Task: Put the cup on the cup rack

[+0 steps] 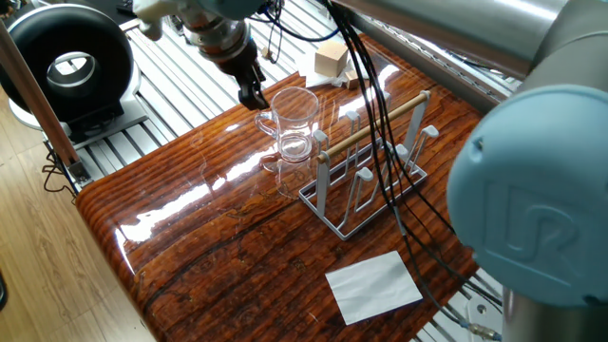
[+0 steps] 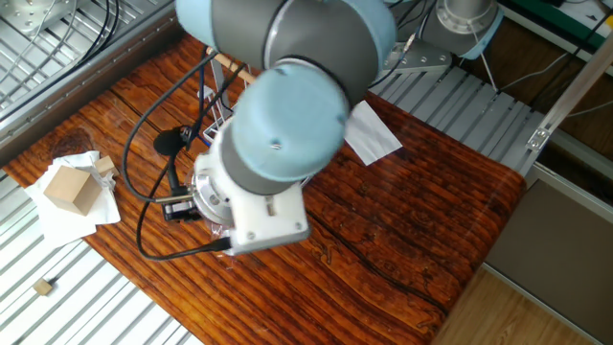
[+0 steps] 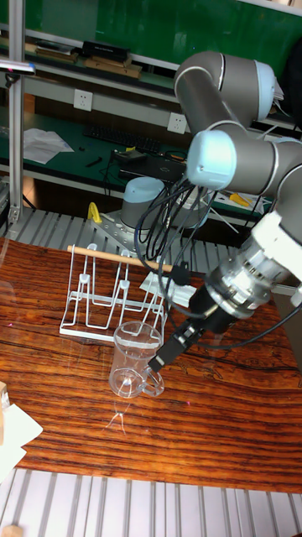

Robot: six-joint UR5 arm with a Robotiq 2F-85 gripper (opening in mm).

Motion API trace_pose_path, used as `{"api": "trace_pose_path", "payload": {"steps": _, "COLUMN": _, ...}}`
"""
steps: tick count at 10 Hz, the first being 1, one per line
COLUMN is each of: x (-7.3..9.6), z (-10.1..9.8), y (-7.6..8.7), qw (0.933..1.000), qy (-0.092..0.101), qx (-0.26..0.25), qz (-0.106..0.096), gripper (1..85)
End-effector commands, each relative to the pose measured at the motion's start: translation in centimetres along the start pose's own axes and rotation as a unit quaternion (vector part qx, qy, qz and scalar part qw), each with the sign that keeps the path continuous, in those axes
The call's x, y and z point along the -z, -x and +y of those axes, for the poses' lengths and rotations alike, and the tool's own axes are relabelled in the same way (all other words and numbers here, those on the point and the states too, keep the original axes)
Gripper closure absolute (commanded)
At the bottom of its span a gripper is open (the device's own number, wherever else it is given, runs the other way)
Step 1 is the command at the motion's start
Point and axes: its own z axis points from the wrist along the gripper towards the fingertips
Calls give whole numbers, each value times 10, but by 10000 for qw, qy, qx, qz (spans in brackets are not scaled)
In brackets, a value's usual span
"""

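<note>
Tall fixed view showed the cup [image 3: 136, 359] standing upright on the table [image 3: 218, 428], mouth up, just in front of the cup rack [image 3: 113, 291]. The gripper [image 3: 159, 362] sat at the cup's handle side, fingers close together there, though whether they actually pinched the handle could not be told. From one fixed view, the gripper [image 1: 253, 96] was on the side of the cup [image 1: 295, 123] away from the rack [image 1: 372, 166], so the rack's pegs lay just beyond the cup from it.

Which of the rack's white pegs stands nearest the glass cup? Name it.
The corner peg at the cup rack's end, under the wooden rod's tip; the glass cup stands right beside it.
</note>
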Motion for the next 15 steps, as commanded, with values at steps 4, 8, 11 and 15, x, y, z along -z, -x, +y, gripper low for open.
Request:
{"api": "trace_pose_path", "payload": {"steps": 4, "x": 12, "z": -23, "y": -15, "qw": 9963, "qy": -800, "qx": 5, "qz": 325, "gripper": 297}}
{"api": "trace_pose_path", "payload": {"steps": 8, "x": 11, "z": -28, "y": -16, "qw": 9958, "qy": -875, "qx": -19, "qz": 268, "gripper": 303}}
{"api": "trace_pose_path", "payload": {"steps": 11, "x": 7, "z": -38, "y": -19, "qw": 9947, "qy": -985, "qx": 42, "qz": 286, "gripper": 317}}
{"api": "trace_pose_path", "payload": {"steps": 15, "x": 4, "z": -37, "y": -19, "qw": 9953, "qy": -922, "qx": 161, "qz": 239, "gripper": 317}}
